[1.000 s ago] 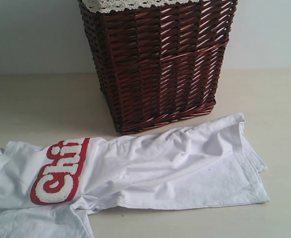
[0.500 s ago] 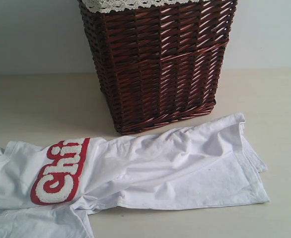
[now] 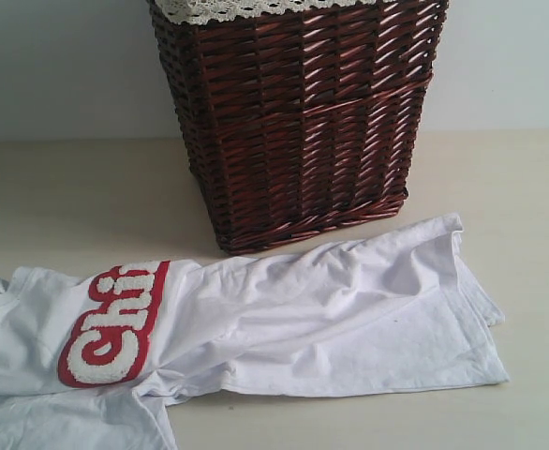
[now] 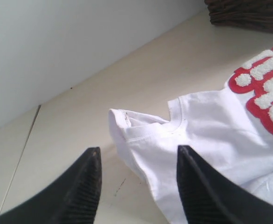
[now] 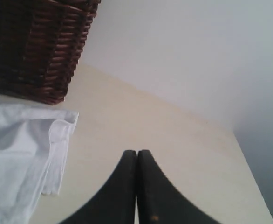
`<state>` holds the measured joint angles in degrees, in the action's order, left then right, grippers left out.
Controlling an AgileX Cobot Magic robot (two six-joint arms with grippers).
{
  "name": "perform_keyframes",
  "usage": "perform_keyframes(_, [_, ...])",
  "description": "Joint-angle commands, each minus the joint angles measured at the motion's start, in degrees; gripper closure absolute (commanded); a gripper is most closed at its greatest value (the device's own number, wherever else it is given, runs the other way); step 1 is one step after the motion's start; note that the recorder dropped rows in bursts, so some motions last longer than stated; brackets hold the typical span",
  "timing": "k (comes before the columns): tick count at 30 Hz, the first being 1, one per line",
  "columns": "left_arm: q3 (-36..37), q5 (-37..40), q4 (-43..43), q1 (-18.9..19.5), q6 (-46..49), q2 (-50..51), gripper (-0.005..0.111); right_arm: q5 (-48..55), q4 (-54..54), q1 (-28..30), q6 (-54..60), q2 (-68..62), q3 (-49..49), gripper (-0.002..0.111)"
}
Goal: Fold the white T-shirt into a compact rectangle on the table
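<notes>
The white T-shirt [image 3: 331, 319] lies rumpled on the table [image 3: 68, 197], just in front of the dark wicker basket [image 3: 298, 122]. The left hand [image 4: 139, 150], fingers apart and holding nothing, hovers at the shirt's lettered end. The right hand [image 5: 137, 153], pressed together and empty, hovers beside the hem.

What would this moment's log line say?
shirt: crumpled, unfolded, on table | basket: behind shirt | left pincer: open, empty | right pincer: shut, empty
</notes>
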<state>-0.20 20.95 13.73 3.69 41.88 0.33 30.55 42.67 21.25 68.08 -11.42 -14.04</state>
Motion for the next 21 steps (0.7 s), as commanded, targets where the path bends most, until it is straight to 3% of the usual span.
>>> perform_keyframes(1, [0.20,-0.25,0.13,-0.35,-0.06,-0.33,0.057,-12.69,16.46,-1.97,16.03,-9.79,-0.71,0.108])
perform_keyframes(4, [0.20,-0.25,0.13,-0.35,-0.06,-0.33,0.057,-19.20,23.34,-6.34,25.99,-17.85,-0.82,0.108])
perform_keyframes(7, [0.20,-0.25,0.13,-0.35,-0.06,-0.33,0.057,-18.77,20.47,-8.58,26.98,-31.70,-2.61,0.108])
perform_keyframes(12, [0.20,-0.25,0.13,-0.35,-0.06,-0.33,0.057,-11.35,18.95,-8.43,17.12,-49.91,-10.27,0.108])
perform_keyframes(21, [0.20,-0.25,0.13,-0.35,-0.06,-0.33,0.057,12.74,2.89,-7.76,19.16,-72.39,-23.11,0.108])
